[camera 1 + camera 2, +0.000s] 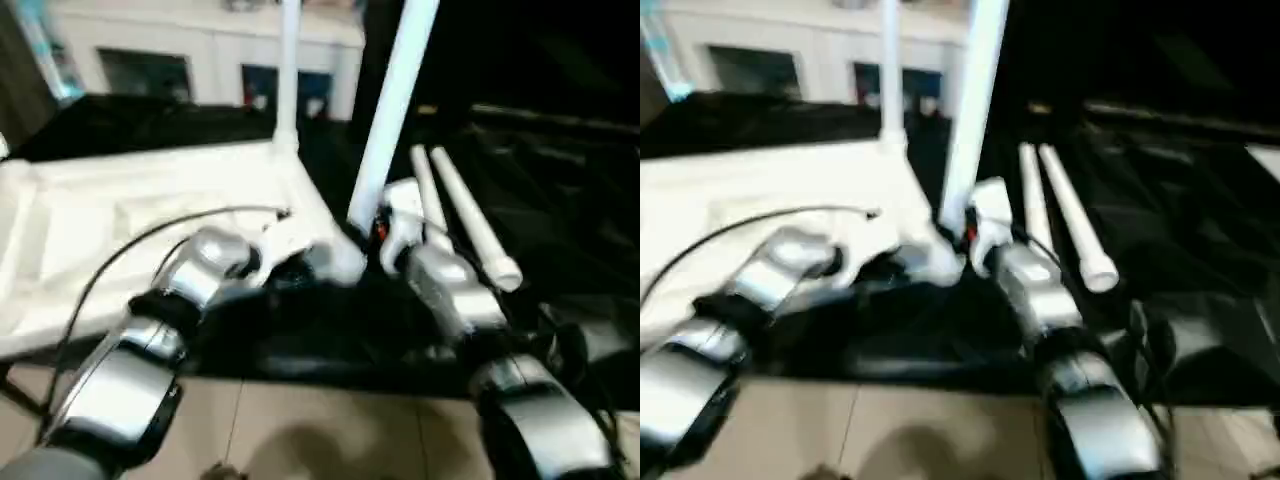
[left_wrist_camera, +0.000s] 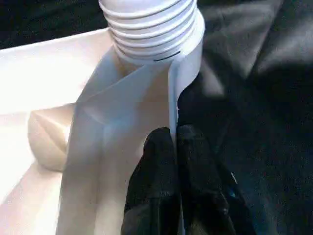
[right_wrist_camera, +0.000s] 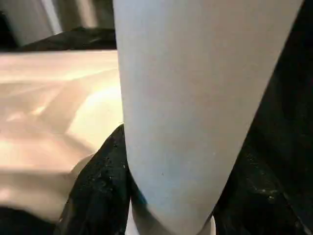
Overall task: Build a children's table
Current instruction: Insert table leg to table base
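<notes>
Gripping: right pincer clasps leg; left pincer closed | legs: four

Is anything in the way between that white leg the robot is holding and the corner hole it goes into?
Nothing visible: the right gripper holds the leg, whose threaded end already sits in the tabletop's corner socket.

From the head we look forward and down over both silver forearms at the upturned table top on dark cloth; our two eye views share this scene, slightly offset. Our left wrist camera sits close behind the left gripper, facing a corner socket. Our right wrist camera looks from very near at the upright leg.
</notes>
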